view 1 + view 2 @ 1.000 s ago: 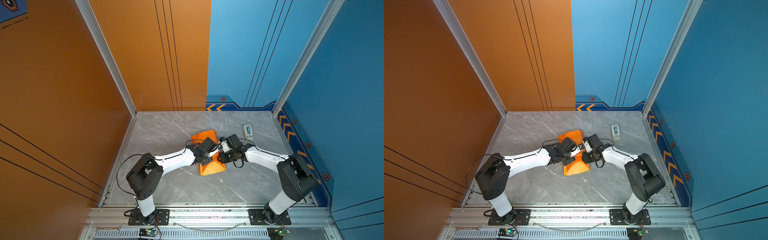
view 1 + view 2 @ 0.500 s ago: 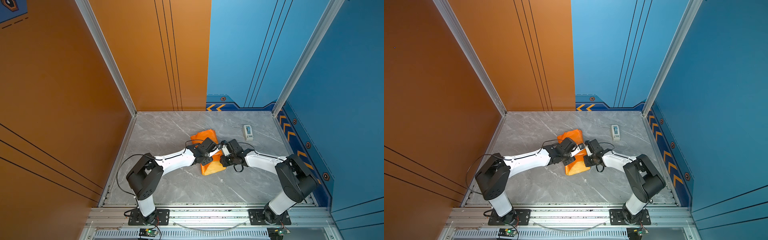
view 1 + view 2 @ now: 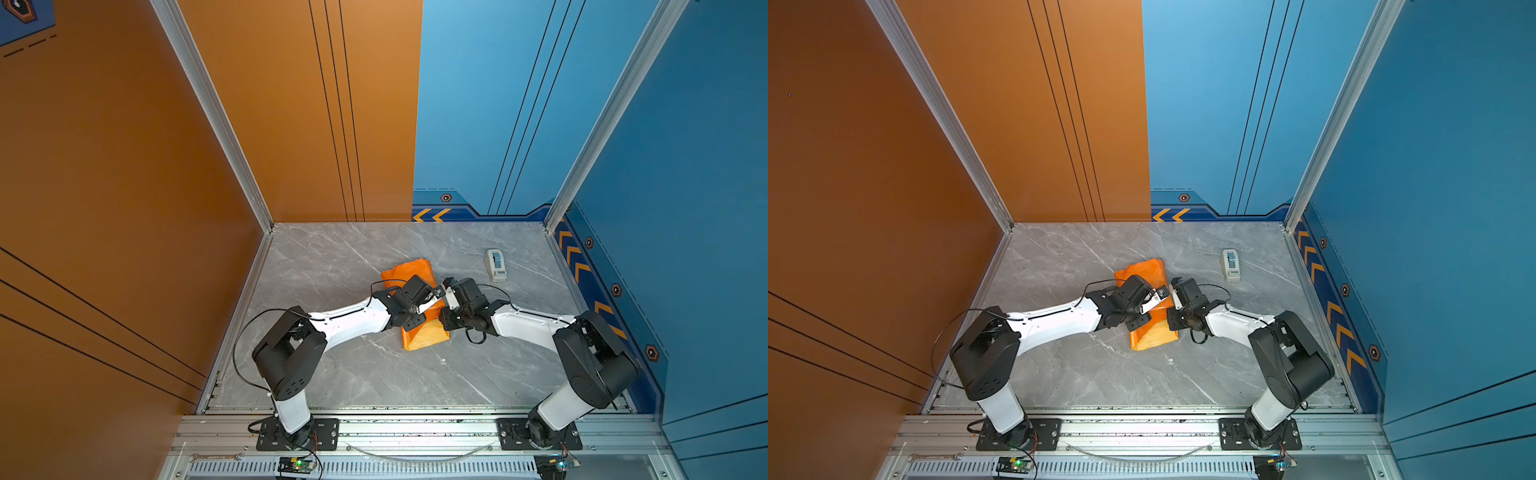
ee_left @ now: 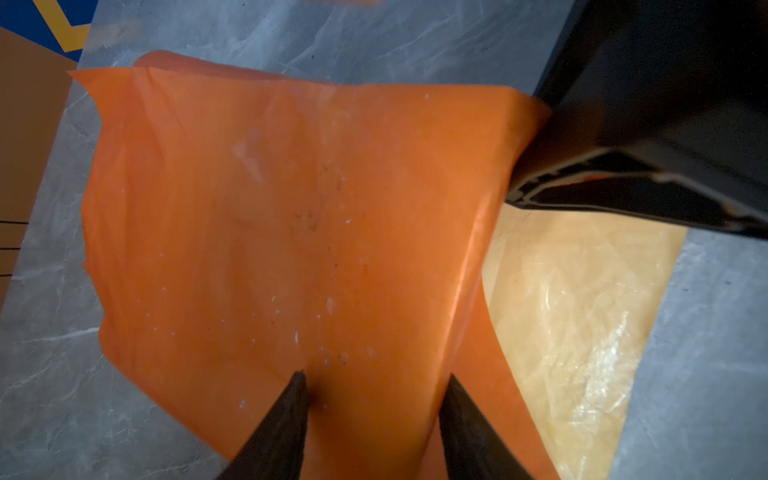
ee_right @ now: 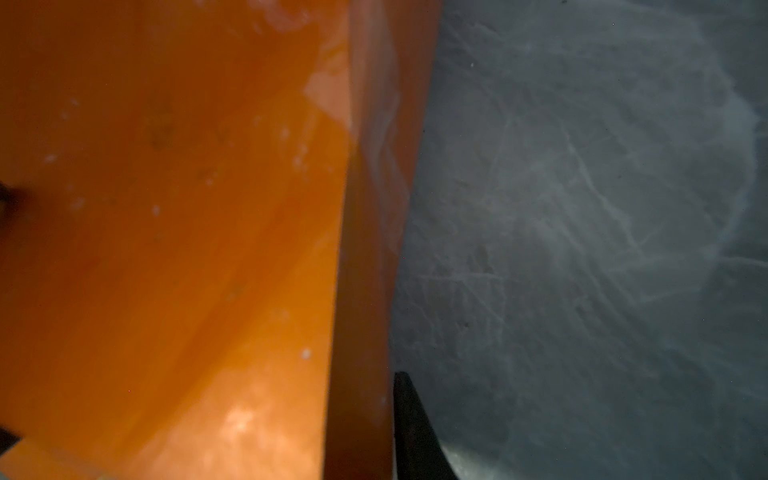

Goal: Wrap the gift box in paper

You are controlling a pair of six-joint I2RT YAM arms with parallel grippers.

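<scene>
I can't see the gift box in any view. I judge it sits under the paper, which lies folded orange-side up near the middle of the tabletop. In the left wrist view a patch of its pale yellow face is bare on one side. My left claw has its jaws apart, with both tips pressed down onto the orange flap. My right claw is close against the opposite side of the bundle. Its wrist view shows only one finger beside the folded edge, so I can't tell whether it has pinched the paper or merely stands alongside. My main worry is the flap: it is glossy and creased, and if the left tips lift or skate I expect it to spring open. A sideways tug from the right could drag the whole bundle or tear the sheet. The tape dispenser sits well apart, so fetching it means freeing a claw.
</scene>
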